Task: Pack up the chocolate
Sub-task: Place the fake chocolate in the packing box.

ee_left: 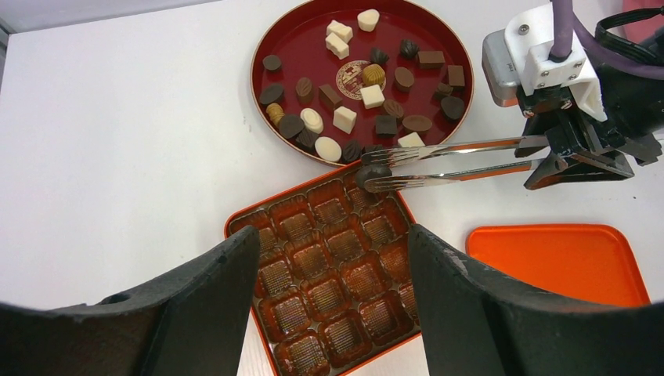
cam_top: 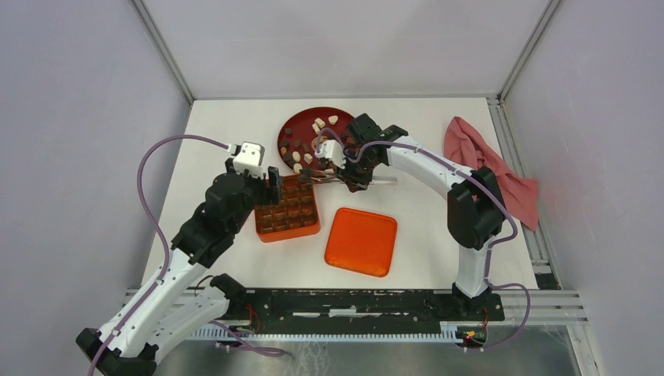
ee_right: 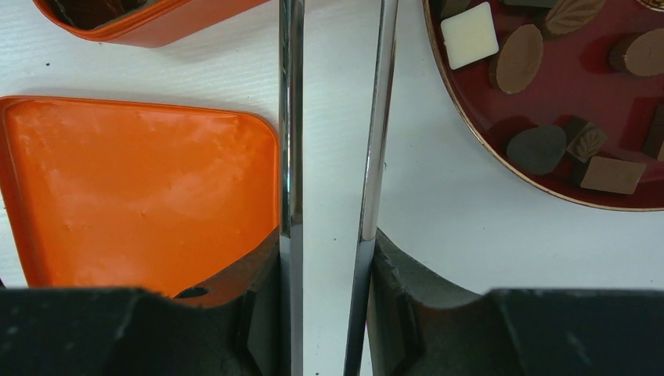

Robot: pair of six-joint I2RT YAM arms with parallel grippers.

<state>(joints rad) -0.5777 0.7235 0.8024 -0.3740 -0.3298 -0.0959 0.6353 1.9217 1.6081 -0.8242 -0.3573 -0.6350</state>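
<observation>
Leftmost, the left gripper [cam_top: 271, 182] hangs over the far left part of a rectangular orange box [cam_top: 288, 233] on the white table [cam_top: 211, 133]. Its two black fingers [ee_left: 211, 298] are spread wide apart with nothing between them. In the left wrist view the orange box [ee_left: 301, 227] shows a glossy brown insert of square compartments, and those in view are bare.

Just beyond the box lies a round dark red plate [cam_top: 301, 124]. It carries the loose chocolate pieces [ee_left: 373, 95], mostly dark brown with some cream-white, in round and blocky shapes. They are scattered across the dark red plate [ee_left: 301, 43] and are thickest towards its near side.

Slim silver metal tongs [ee_left: 454, 160] reach leftwards from the right arm. Their tips pinch one dark brown chocolate piece [ee_left: 374, 174] over the box's far right corner, close to the plate's near rim. Whether that piece touches the insert I cannot tell.

The right gripper [ee_left: 568, 153] is clamped on the handle end of the tongs. The right wrist view shows its black fingers [ee_right: 250, 274] pressing the two metal arms [ee_right: 291, 157] from both sides, with a narrow gap between the arms.

Right of the box, apart from it, a flat orange lid with rounded corners [cam_top: 361, 241] lies on the table, below the tongs in the top view.

Farthest right, a crumpled pink-red cloth [cam_top: 470, 145] lies at the table's edge.
</observation>
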